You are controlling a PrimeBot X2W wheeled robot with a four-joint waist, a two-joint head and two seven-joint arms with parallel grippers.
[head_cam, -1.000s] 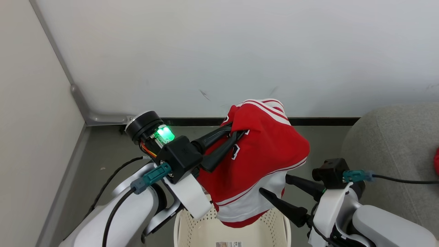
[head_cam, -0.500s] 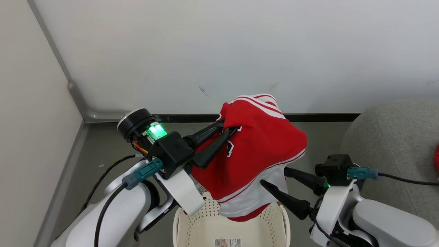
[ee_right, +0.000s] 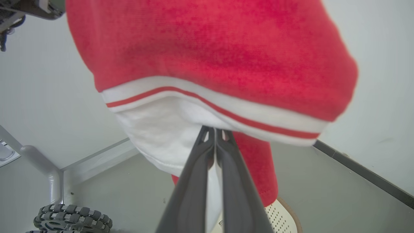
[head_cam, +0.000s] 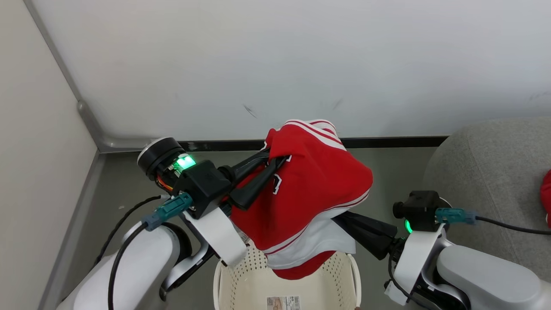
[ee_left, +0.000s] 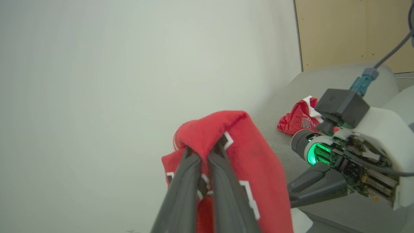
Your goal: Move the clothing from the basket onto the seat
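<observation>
The jaws of the left gripper (head_cam: 275,160) are clamping a fold of the red basketball garment (head_cam: 310,185), which is draping beyond them; the jaws of the right gripper (ee_right: 213,131) are pinching shut on its white hem. The basket (head_cam: 247,269) is sitting beneath both jaws, and the seat (head_cam: 486,172) is lying behind the right jaws, carrying another red garment (ee_left: 296,118)

The clothing (head_cam: 310,189) is soft matt red cloth with white trim, and the seat (head_cam: 486,172) is a coarse grey woven fabric, kinda nubbly. The basket (head_cam: 234,280) is cream plastic full of little holes with a slight sheen, plus a paper label (head_cam: 283,302) on its floor. The left gripper (head_cam: 274,158) has dull matt black fingers, the arm shells (head_cam: 142,258) are glossy white plastic, and the floor (head_cam: 129,181) looks smooth matt grey.
</observation>
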